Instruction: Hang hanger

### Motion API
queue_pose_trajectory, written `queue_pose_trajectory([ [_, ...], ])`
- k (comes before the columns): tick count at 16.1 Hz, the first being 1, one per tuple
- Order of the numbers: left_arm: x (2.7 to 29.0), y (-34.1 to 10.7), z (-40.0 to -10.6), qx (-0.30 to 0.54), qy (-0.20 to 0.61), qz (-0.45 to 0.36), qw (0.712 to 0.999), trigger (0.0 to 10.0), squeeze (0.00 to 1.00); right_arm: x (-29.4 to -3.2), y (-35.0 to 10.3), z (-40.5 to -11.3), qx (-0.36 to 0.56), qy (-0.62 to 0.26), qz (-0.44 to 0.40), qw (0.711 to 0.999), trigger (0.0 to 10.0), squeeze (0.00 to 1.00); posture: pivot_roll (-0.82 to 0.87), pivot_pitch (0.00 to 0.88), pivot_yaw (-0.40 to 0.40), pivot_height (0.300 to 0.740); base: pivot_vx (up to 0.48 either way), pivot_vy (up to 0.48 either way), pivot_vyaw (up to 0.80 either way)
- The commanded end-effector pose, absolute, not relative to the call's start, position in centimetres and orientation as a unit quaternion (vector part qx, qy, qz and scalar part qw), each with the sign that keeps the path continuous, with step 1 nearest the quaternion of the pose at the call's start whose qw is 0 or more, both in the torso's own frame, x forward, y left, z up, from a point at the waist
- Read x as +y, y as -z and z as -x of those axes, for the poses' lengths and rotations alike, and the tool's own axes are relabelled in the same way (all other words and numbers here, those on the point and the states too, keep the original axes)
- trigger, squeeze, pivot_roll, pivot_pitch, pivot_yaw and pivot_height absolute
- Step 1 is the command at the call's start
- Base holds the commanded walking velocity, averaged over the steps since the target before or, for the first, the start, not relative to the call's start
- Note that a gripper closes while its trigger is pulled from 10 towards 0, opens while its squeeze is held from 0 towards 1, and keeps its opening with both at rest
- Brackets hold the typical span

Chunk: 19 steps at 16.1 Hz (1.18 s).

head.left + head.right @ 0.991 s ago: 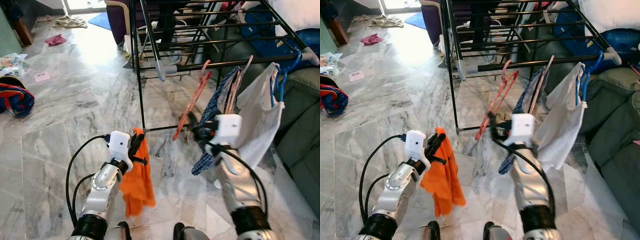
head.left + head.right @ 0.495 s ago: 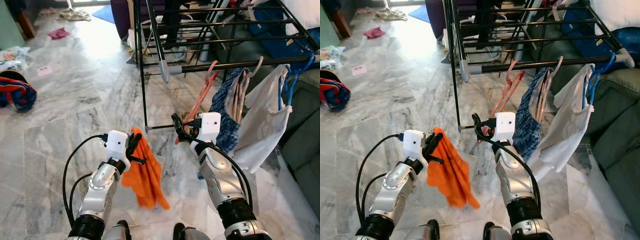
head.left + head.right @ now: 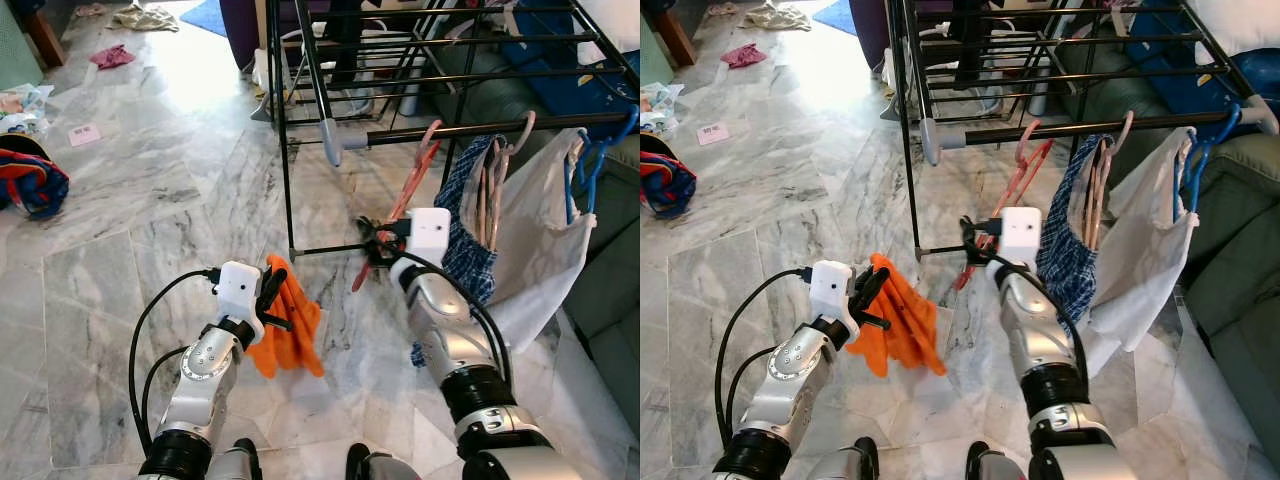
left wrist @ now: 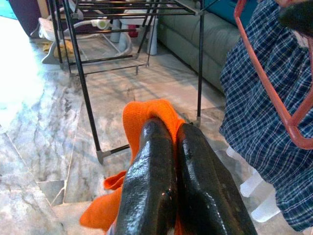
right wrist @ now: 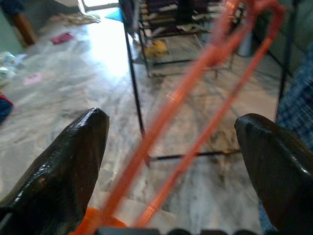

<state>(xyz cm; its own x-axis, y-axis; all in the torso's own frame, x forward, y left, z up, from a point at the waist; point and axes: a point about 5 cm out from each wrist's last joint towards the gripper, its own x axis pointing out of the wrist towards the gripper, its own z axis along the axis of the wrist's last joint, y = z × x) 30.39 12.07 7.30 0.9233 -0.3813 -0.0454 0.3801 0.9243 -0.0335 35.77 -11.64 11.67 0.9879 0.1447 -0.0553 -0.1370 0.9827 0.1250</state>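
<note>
Hanging by its hook from the grey front rail (image 3: pixel 480 128) of the black drying rack (image 3: pixel 290 130), the empty red hanger (image 3: pixel 405 200) slants down and to the left, its lower end reaching the right claw (image 3: pixel 372 243). In the right wrist view the hanger's bars pass between the two fingers (image 5: pixel 58 161), which are spread wide and released around it. The step in hand is judged to be the dressing of this hanger: the orange cloth (image 3: pixel 288 325) is clamped in the clenched left claw (image 3: pixel 270 300), near and to the left, its folds drooping toward the marble floor (image 3: pixel 130 220). The next move calls for the right claw to be closed on the hanger's lower bar, so that it is steadied while the cloth is raised to it.

No container proper is seen. To the right on the same rail a blue checked garment (image 3: pixel 465 230) and a white garment (image 3: pixel 545 240) are carried on their own hangers. Far to the left, scattered clothes (image 3: pixel 30 190) lie on the floor.
</note>
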Motion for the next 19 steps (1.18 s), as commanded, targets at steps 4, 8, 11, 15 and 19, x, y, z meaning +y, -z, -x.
queue_pose_trajectory([
  [4,11.9,-7.2,-30.3,0.028,0.193,0.010,0.981,10.0,0.00,-14.3,-10.2,-35.2,0.058,-0.026,-0.060,0.996,10.0,0.00,0.05,0.190,-0.035,0.740,0.000,0.000,0.00],
  [8,11.7,-7.3,-30.5,0.029,0.198,0.009,0.980,10.0,0.00,-16.6,-10.1,-34.4,0.053,0.000,-0.044,0.998,10.0,0.00,0.04,0.180,-0.031,0.740,0.000,0.000,0.00],
  [11,11.5,-7.3,-30.6,0.030,0.203,0.007,0.979,10.0,0.00,-16.8,-10.1,-34.8,0.060,-0.011,-0.036,0.997,10.0,0.00,0.03,0.177,-0.029,0.740,0.000,0.000,0.00],
  [15,11.3,-7.3,-30.7,0.031,0.204,0.006,0.978,10.0,0.00,-17.4,-11.2,-36.4,0.078,-0.054,0.000,0.995,10.0,0.00,0.04,0.173,-0.031,0.740,0.000,0.000,0.00],
  [19,11.6,-7.2,-30.6,0.031,0.197,0.005,0.980,10.0,0.00,-18.3,-12.6,-37.6,0.087,-0.081,0.032,0.992,10.0,0.00,0.05,0.174,-0.041,0.740,0.000,0.000,0.00],
])
